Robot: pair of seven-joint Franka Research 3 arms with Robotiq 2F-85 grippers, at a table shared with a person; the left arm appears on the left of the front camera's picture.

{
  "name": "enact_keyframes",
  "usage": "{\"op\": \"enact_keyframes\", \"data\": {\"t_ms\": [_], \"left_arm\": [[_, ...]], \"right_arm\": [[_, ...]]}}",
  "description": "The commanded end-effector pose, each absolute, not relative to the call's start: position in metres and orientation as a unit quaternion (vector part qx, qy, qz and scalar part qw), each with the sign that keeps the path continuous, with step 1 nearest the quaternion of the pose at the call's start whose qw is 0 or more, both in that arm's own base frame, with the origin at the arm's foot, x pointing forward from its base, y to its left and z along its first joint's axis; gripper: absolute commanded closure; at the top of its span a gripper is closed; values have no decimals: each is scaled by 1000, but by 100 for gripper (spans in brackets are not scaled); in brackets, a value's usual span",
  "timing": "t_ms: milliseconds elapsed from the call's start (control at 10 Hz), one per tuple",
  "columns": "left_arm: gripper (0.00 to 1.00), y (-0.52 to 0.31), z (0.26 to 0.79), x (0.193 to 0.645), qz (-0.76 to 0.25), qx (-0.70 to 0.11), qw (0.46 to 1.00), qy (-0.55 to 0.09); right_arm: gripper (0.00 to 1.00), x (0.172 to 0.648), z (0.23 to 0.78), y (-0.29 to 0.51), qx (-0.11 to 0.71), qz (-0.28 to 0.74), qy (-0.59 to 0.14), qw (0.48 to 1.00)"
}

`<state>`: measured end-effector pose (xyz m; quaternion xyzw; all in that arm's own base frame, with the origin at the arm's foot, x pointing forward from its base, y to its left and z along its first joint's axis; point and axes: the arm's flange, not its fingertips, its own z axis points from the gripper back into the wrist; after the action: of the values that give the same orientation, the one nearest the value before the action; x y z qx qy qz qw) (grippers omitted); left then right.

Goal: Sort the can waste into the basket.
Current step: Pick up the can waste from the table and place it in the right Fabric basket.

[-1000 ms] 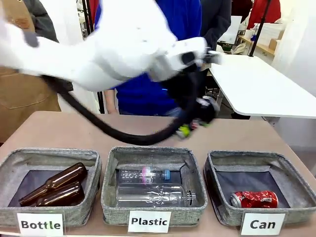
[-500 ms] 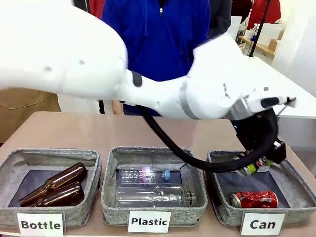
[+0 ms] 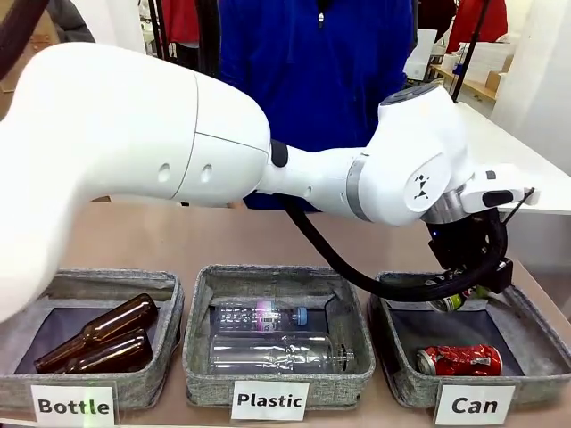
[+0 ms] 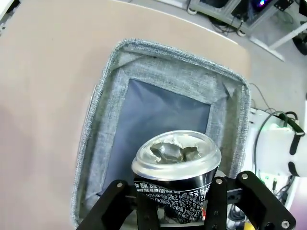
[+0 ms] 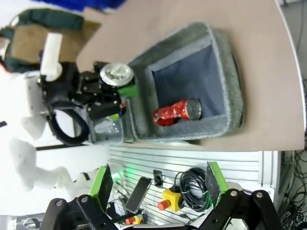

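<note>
The left arm reaches across the table [image 3: 178, 236] to the Can basket [image 3: 526, 308], at the robot's right end of a row of three. The left gripper [image 4: 175, 203] hangs over that basket's far left corner, the black can [image 4: 175, 172] between its jaws with the dented silver end turned toward the wrist camera; whether the fingers still press on it cannot be told. The red can [image 3: 459, 359] lies on its side on the basket's dark lining, near the front wall. The right gripper [image 5: 156, 187] is above and to the side of the basket, jaws wide, nothing between them. Two brown bottles [image 3: 98, 339] lie in the Bottle basket [image 3: 89, 281], two clear bottles [image 3: 277, 339] in the Plastic basket [image 3: 268, 272]. A person [image 3: 321, 62] in blue stands at the far side.
</note>
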<state>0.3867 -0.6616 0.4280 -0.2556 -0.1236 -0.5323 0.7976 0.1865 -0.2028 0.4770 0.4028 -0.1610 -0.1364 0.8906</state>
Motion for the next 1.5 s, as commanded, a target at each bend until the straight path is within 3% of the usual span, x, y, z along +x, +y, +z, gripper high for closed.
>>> {"op": "enact_keyframes", "data": {"t_ms": [0, 100, 200, 400, 500, 600, 900, 1200, 1400], "left_arm": [[40, -672, 439, 386, -529, -237, 805, -123], [34, -667, 440, 387, -527, -241, 806, -122], [0, -663, 441, 387, -526, -241, 807, -122], [0, -652, 441, 384, -529, -238, 804, -130], [9, -647, 440, 383, -526, -240, 805, -134], [0, -644, 441, 382, -524, -240, 805, -138], [0, -620, 454, 383, -506, -253, 808, -162], [0, -542, 508, 406, -424, -231, 868, -111], [0, -447, 524, 422, -355, -225, 904, -78]], "right_arm": [[0, 187, 480, -202, 402, -136, -160, 891], [0, 187, 480, -202, 402, -136, -160, 891], [0, 187, 480, -202, 402, -136, -160, 891], [0, 187, 480, -202, 402, -136, -160, 891], [0, 187, 480, -202, 402, -136, -160, 891], [0, 187, 480, -202, 402, -136, -160, 891], [0, 187, 480, -202, 402, -136, -160, 891], [0, 186, 477, -203, 403, -137, -161, 890], [0, 247, 508, -155, 448, -77, -150, 878]]}}
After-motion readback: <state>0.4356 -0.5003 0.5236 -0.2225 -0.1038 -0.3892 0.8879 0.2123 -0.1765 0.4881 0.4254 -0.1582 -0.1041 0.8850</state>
